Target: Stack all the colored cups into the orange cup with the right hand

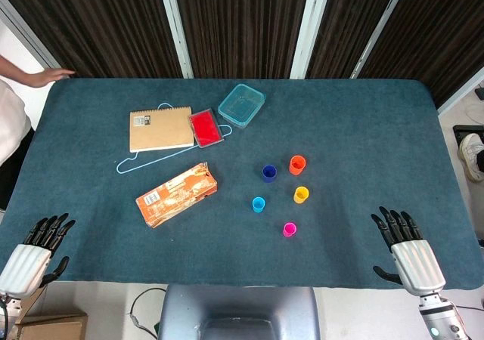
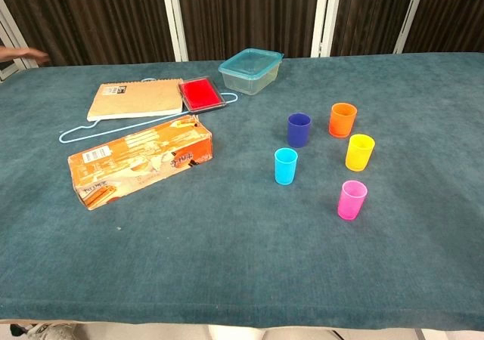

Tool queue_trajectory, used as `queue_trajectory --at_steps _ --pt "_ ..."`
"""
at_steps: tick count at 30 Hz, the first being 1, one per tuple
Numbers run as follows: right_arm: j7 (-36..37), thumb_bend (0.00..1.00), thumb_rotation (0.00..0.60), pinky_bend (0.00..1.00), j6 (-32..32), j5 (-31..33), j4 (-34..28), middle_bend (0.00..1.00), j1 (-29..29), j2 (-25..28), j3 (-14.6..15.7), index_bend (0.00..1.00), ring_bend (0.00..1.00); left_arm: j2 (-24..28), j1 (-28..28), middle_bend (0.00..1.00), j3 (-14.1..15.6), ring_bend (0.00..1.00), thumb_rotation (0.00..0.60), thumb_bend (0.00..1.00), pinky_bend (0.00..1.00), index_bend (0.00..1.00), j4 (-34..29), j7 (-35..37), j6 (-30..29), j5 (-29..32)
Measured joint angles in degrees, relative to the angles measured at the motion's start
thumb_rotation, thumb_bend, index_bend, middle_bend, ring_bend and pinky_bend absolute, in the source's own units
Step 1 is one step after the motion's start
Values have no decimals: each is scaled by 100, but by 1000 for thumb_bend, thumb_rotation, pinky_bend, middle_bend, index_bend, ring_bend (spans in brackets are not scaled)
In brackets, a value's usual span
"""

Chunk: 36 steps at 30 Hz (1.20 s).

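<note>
Right hand [image 1: 408, 251] resting at the table's [image 1: 363, 128] near edge, fingers spread and holding nothing, left hand [image 1: 34, 249] doing likewise, orange cup [image 1: 297, 165] standing upright mid-table, dark blue cup [image 1: 269, 173], yellow cup [image 1: 301, 195], light blue cup [image 1: 259, 204] and pink cup [image 1: 290, 229] sitting apart nearby

orange cup [image 1: 297, 165] upright nr dark blue cup [image 1: 269, 174] | right hand [image 1: 409, 251] spread (table edge), holding nothing

- The left hand [image 1: 34, 251] is resting low at the near left, fingers spread apart, holding nothing.
- The right hand [image 1: 406, 251] is resting at the near right, fingers also spread, holding nothing.
</note>
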<state>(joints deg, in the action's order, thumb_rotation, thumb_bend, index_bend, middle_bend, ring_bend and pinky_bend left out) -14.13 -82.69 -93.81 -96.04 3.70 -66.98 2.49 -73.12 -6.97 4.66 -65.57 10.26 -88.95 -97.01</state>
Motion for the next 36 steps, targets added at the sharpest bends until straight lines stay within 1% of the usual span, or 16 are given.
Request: queue_trajectory --at_steps 7,12,14,16,19,20,22,23,25,26,29,32,36 --pt "20 212 600 0 -52 -5 12 0 -7 -5 -21 0 0 -6 1 0 -5 0 600 420 93 0 29 35 -23 -8" --pt "205 212 600 0 -143 -94 101 0 65 -133 -135 0 0 1 20 0 2 0 600 420 93 0 61 93 -67 -19" --pt "322 212 600 0 -73 -82 124 0 213 -203 -275 5 0 -4 23 0 -5 0 600 421 93 0 76 105 -59 2" --pt "342 215 600 0 85 -38 116 0 418 -253 -442 36 0 -12 18 0 -10 0 600 420 92 0 83 102 -39 11" --pt "240 247 600 0 571 199 55 0 857 -337 -786 114 0 -26 10 0 -9 0 600 421 93 0 86 71 -18 12" --pt "115 264 600 0 907 410 24 0 1123 -396 -980 138 0 -32 8 0 -11 0 600 420 93 0 87 52 -8 18" --pt "-69 291 600 0 1283 693 15 0 1424 -482 -1187 174 0 -38 8 0 -19 0 600 420 93 0 89 33 9 39" --pt "-264 309 600 0 1593 964 35 0 1681 -578 -1348 199 0 -41 7 0 -27 0 600 420 93 0 90 24 20 56" --pt "-599 332 600 0 2008 1424 115 0 2056 -767 -1564 232 0 -43 6 0 -39 0 600 420 93 0 93 20 42 85" --pt "-818 341 600 0 2228 1755 198 0 2301 -916 -1689 249 0 -44 5 0 -48 0 600 420 93 0 100 22 58 109" --pt "-1370 362 600 0 2690 2599 510 0 2939 -1368 -1944 289 0 -44 5 0 -74 0 600 420 93 0 114 25 87 161" --pt "-1884 374 600 0 2964 3229 1027 0 3545 -1890 -2097 308 0 -43 14 0 -83 0 600 420 93 0 128 44 82 176" --pt "-2332 377 600 0 3149 3828 1751 0 3984 -2438 -2172 313 0 -36 33 0 -79 0 600 419 92 0 153 94 51 176"
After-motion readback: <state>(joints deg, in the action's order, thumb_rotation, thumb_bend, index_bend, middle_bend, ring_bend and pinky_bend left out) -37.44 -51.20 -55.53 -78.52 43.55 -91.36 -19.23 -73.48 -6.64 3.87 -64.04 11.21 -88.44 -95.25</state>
